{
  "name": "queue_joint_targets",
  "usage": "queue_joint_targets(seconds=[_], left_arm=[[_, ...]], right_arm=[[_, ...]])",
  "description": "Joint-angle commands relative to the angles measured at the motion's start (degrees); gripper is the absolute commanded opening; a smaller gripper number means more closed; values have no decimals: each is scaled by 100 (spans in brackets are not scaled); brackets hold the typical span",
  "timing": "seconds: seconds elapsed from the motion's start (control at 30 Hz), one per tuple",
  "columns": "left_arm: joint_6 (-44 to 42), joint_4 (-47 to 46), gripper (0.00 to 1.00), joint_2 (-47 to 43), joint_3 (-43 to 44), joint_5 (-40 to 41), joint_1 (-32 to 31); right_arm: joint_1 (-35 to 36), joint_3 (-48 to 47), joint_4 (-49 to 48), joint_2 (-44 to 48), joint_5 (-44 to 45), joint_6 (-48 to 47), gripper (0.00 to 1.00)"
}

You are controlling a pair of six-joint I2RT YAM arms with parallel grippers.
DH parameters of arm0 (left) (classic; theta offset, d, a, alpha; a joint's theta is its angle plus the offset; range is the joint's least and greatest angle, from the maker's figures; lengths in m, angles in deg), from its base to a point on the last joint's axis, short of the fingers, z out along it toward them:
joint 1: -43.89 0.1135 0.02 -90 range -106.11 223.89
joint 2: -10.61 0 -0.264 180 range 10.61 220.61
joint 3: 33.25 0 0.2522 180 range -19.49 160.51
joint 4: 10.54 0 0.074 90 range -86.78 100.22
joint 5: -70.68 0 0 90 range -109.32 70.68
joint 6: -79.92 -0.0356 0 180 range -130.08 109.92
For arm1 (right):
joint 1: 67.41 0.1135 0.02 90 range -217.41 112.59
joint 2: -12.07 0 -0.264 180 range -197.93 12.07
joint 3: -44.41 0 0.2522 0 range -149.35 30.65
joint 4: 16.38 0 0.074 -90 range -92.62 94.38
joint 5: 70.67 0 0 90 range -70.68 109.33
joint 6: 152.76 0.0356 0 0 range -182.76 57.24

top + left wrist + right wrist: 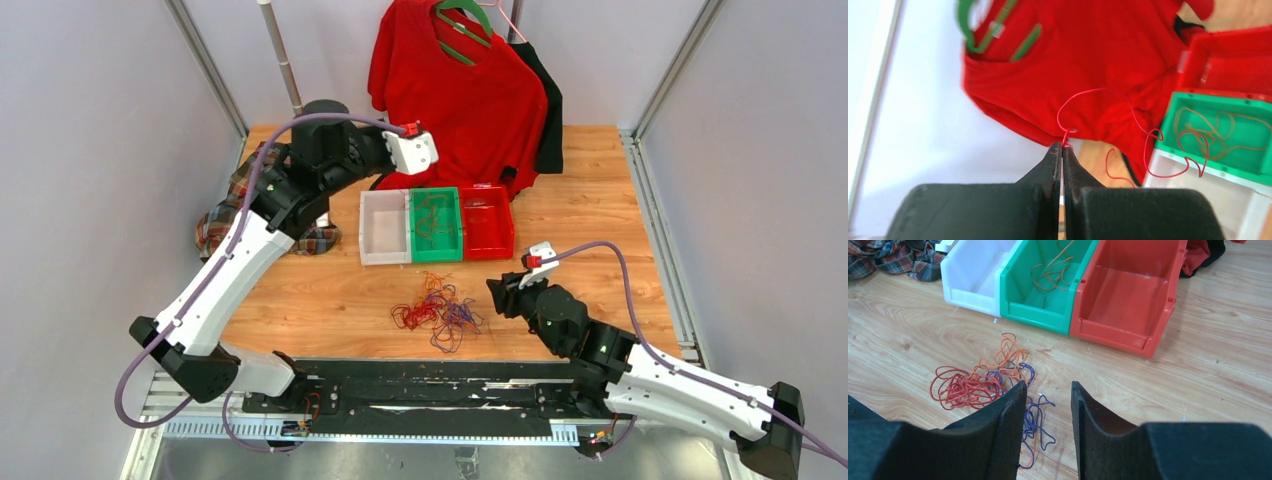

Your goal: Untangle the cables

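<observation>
Bench [600, 200]: wood surface, one.

Garments: one red shirt [470, 100] on a green hanger [462, 40] at the far edge, one black garment [548, 110] just behind its right side, and one plaid cloth [225, 225] heaped at the left edge.

Bins: three, side by side and touching, across the middle of the bench. From left to right they are the white bin [384, 228], the green bin [434, 192] and the red bin [487, 225].

Cables, loose: one tangle [437, 308] lies near the middle of the near edge, in front of the green bin. It shows three colours. Red strands are bunched in tight loops on its left, orange loops sit toward the bins, and purple strands sprawl on the right and near side. The number of strands per colour cannot be told.

Cables, sorted: thin orange cable [1050, 270] lies coiled in the green bin. The strand count is not clear.

Cable in hand: one red cable [1060, 112], thin and kinked. It hangs in loose curls in front of the red shirt.

Left gripper [1062, 147]: raised over the far side of the bench, jaws closed on the red cable.

Right gripper [1048, 386]: above the bench, just right of the tangle, jaws apart and holding nothing.
</observation>
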Motion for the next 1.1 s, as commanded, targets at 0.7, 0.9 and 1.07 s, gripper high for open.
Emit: queue_joint_targets(seconds=[0.7,0.9,1.07], left_arm=[[-1065,541,0,-231,-831,-940,80],[-1434,651,0,-296,-1189,-1274,265],[-1665,804,0,-249,-1235,-1470,456]], right_arm=[[-68,-244,143,-7,219,30,35],[-68,-189,188,16,233,104,35],[-68,-189,194,-9,259,103,35]])
